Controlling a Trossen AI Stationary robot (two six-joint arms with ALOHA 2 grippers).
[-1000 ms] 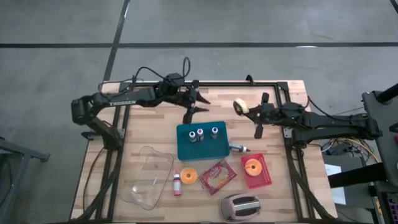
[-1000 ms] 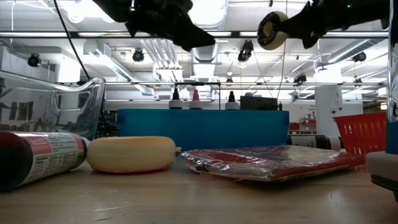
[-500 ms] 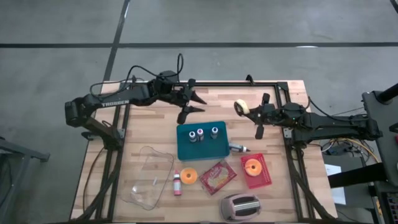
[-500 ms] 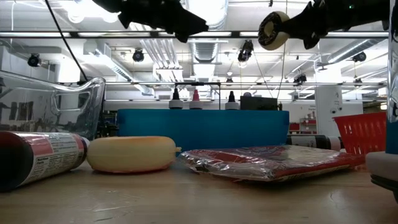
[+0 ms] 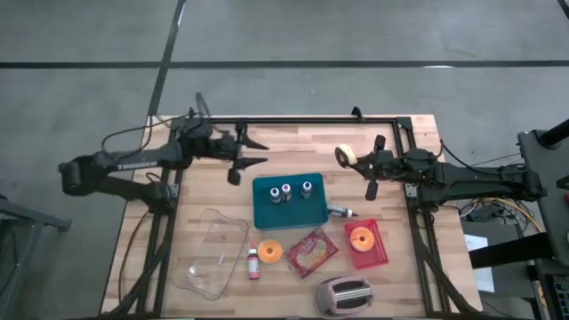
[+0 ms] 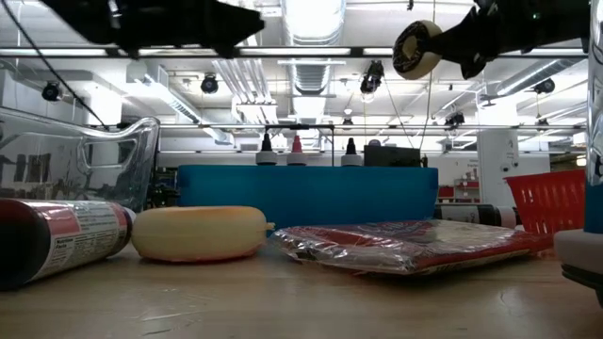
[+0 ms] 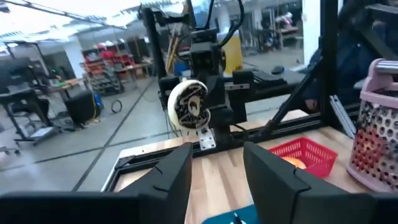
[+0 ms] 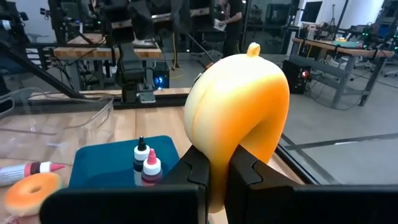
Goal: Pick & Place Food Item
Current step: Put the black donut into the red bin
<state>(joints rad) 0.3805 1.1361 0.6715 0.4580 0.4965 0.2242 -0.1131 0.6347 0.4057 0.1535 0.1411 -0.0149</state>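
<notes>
Your right tool [image 5: 356, 164] is clamped tight on the yellow-orange food item [image 8: 239, 118]: fingers [image 8: 193, 171] pinch it from both sides, and in the low view it hangs up in the air, well clear of the desk [image 5: 213, 191]. In the high view that tool sits over the back right part of the desk, near the black frame rail.

Your left tool [image 5: 242, 158] hovers over the back left area w/ its fingers [image 7: 171, 177] apart and nothing between them. It points across toward the right arm.

Out from there, mid-desk: teal box [image 5: 288, 202] w/ three small bottles [image 5: 286, 191] standing on top. Just right of the box lies a small tube [image 5: 341, 212]. Front right: red basket [image 5: 366, 244] holding an orange donut-shaped piece [image 5: 360, 236]. Beside it, toward center, a red foil packet [image 5: 311, 252] lies flat. Left of that, an orange round [image 5: 270, 252], then a pink-capped bottle [image 5: 253, 261] on its side. Front left: clear plastic container [image 5: 211, 252]. Front edge, right of center: pink toaster-like item [image 5: 345, 296].
</notes>
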